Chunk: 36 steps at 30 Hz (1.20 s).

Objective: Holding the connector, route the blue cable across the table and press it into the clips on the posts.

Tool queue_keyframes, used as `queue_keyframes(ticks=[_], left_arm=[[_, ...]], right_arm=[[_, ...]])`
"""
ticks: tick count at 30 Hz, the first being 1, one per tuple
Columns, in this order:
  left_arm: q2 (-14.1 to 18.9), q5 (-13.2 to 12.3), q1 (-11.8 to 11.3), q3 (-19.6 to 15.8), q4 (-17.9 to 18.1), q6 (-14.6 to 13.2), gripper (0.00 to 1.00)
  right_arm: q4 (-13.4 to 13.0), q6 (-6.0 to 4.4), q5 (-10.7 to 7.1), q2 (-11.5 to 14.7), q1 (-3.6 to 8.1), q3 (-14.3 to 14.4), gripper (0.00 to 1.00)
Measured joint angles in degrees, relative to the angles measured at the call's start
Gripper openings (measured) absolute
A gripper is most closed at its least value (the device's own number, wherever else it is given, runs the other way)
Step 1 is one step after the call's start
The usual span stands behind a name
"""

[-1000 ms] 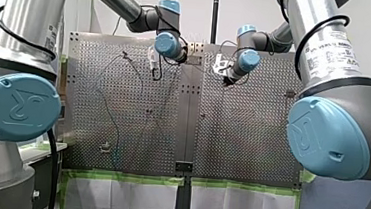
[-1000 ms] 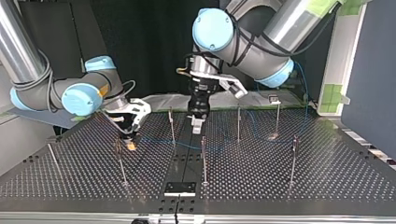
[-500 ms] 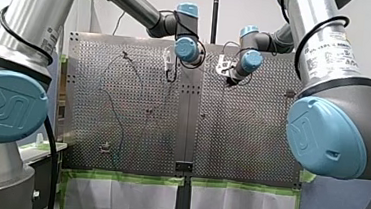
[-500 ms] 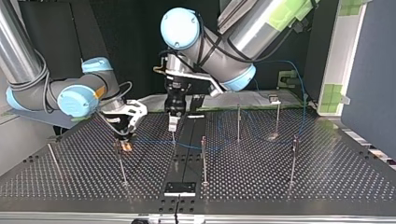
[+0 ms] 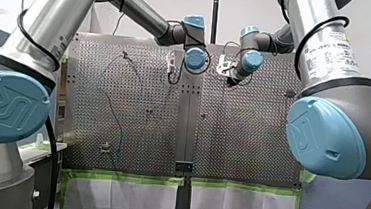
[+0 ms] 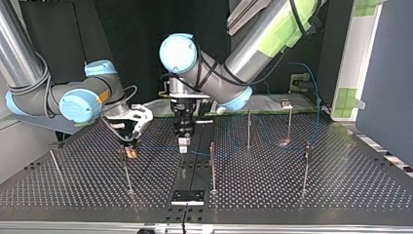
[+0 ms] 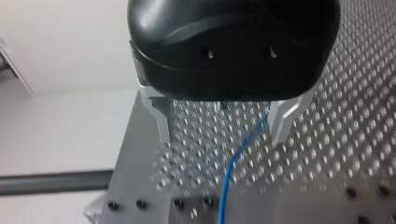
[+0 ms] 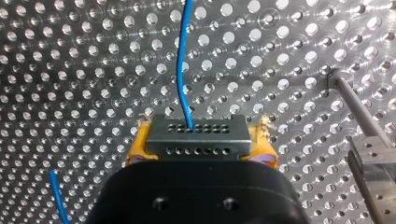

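Note:
My right gripper (image 8: 198, 154) is shut, its yellow pads (image 8: 137, 149) clamping the grey connector (image 8: 196, 135). The blue cable (image 8: 181, 60) leaves the connector and runs ahead over the perforated plate. In the top view my right gripper (image 6: 130, 146) hangs low at the left, beside a post (image 6: 125, 170). My left gripper (image 7: 223, 135) is open, its metal fingers (image 7: 161, 116) straddling the blue cable (image 7: 231, 163) just above the plate. It stands near the middle in the top view (image 6: 183, 141), with the cable (image 6: 158, 146) stretched between the two grippers. In the front view both grippers (image 5: 172, 66) (image 5: 225, 70) sit at the table's far end.
Thin upright posts stand across the plate: one at the centre (image 6: 212, 165), others to the top view's right (image 6: 249, 129) (image 6: 289, 122) (image 6: 306, 165) and far left (image 6: 55, 165). A clip post (image 8: 369, 154) stands close beside my right gripper. Loose cable loops lie at the front view's left (image 5: 115, 114).
My left arm has swung toward the top view's left and come down over the cable near my right gripper. My right gripper has barely moved, still holding the connector.

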<state>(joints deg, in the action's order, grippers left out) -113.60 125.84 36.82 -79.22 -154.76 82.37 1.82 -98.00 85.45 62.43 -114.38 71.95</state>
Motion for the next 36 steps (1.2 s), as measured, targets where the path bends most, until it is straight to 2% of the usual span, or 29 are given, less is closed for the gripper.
queue_keyframes(ticks=[6,15,23,30,31,32,33,34,36], left_arm=[[-2.78,2.43,-1.33,2.77,0.54,-1.95,1.0],[-6.0,1.2,-3.17,6.1,0.37,-1.84,1.0],[-9.57,0.85,-3.79,10.18,-1.79,1.15,1.0],[-9.98,0.88,-3.72,12.13,-2.02,3.92,1.0],[-9.98,0.9,-3.7,12.18,-2.03,4.04,0.34],[-9.98,0.95,-3.67,12.22,-2.04,4.16,0.2],[-9.98,1.01,-3.6,12.22,-2.1,4.28,0.2],[-9.99,1.08,-3.5,12.22,-2.2,4.45,0.0],[-9.99,1.19,-3.26,12.21,-2.59,4.89,0.0]], right_arm=[[-0.06,-0.01,0.06,-0.04,0.08,0.02,0.0],[-0.08,-0.02,0.07,-0.08,0.15,0.01,0.0],[-0.07,0.04,0.04,-0.09,0.16,0.0,0.0],[-0.07,0.07,0.07,-0.14,0.24,0.0,0.0],[-0.07,0.07,0.07,-0.14,0.24,0.0,0.0],[-0.07,0.07,0.07,-0.14,0.25,0.0,0.0],[-0.07,0.08,0.07,-0.14,0.25,0.0,0.0],[-0.07,0.1,0.07,-0.14,0.27,0.0,0.0],[-0.07,0.13,0.07,-0.15,0.32,0.0,0.0]])
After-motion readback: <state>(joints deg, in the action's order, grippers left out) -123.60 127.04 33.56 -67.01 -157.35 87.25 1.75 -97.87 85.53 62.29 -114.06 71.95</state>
